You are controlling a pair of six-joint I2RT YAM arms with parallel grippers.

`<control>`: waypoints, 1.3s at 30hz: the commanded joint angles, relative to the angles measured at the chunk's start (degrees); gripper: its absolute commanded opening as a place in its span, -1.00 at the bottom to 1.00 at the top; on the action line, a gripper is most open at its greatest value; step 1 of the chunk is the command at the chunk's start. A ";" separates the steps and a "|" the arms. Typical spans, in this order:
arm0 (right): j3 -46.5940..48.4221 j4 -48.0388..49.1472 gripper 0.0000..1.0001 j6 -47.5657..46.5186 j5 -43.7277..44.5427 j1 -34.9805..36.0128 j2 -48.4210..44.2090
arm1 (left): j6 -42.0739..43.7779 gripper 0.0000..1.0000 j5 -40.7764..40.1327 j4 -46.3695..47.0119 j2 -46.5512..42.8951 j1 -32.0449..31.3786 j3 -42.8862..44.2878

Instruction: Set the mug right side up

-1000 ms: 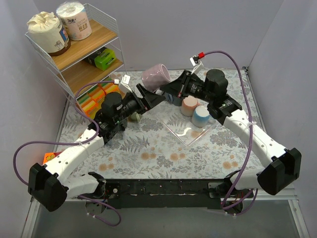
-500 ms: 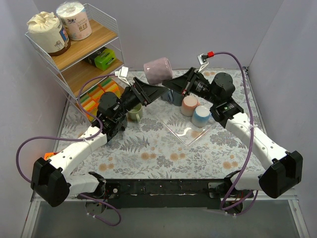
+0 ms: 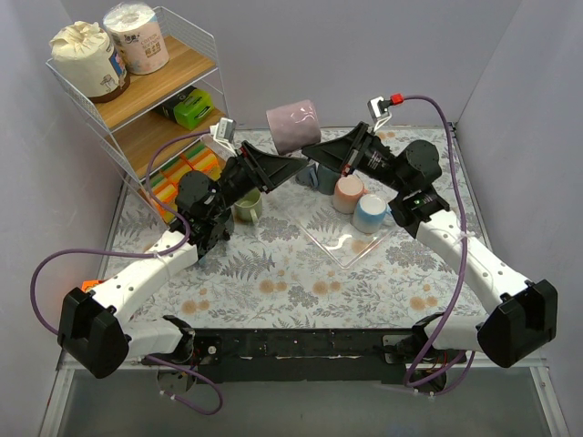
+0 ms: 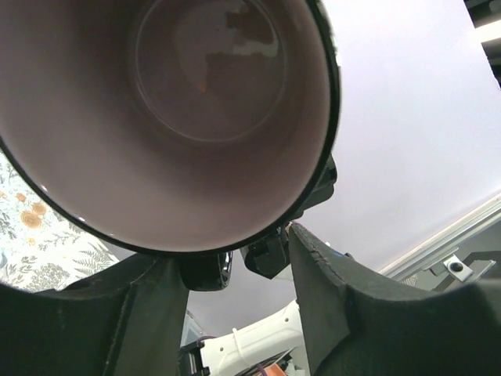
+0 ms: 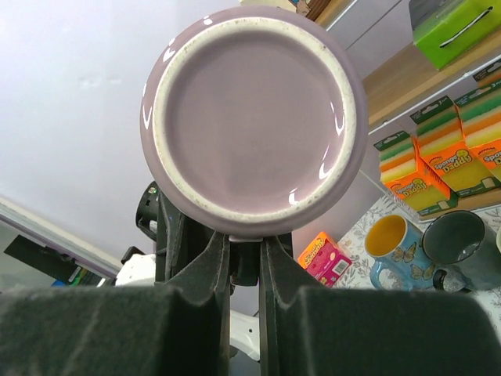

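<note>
A white wire shelf point(image 3: 150, 86) stands at the far left corner of the floral counter point(image 3: 291, 282). Two wrapped paper rolls point(image 3: 88, 56) sit on its top board, a green box point(image 3: 193, 110) on the middle one, and stacked sponge packs point(image 3: 173, 179) at the bottom. A pink cup point(image 3: 347, 194) and a blue cup point(image 3: 369, 213) stand touching at the far end of a clear tray point(image 3: 342, 248). A butterfly mug point(image 5: 389, 240) and a grey mug point(image 5: 462, 237) stand just beside each other. An orange packet point(image 3: 88, 289) lies at the left edge.

In the left wrist view I could not see the whole pale purple ceramic mug point(image 4: 196, 117); the top and left edges cut off its rim. My right gripper point(image 5: 244, 244) hid most of its handle. From above, that arm covered most of a dark grey mug point(image 3: 312, 179).
</note>
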 commanded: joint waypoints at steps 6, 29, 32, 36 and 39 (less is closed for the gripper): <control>-0.86 8.86 -0.97 -0.14 -1.56 -0.58 -4.00 | -2.15 -0.36 -2.10 3.51 -0.30 0.07 0.94; -2.79 -5.02 -0.68 -9.02 0.98 -0.67 -6.02 | -6.54 -1.00 -6.05 -4.93 0.49 1.39 1.91; -3.23 -6.78 -0.38 -9.37 1.95 -0.84 -6.46 | -8.30 -1.00 -6.93 -4.23 0.22 1.83 0.77; -4.28 -8.54 -0.17 -9.55 3.01 -1.46 -7.16 | -8.74 -1.00 -7.90 -5.45 0.05 2.62 0.50; -4.81 -10.56 -0.11 -9.64 3.89 -1.98 -7.34 | -8.57 -1.00 -8.25 -6.15 -0.13 3.06 -0.03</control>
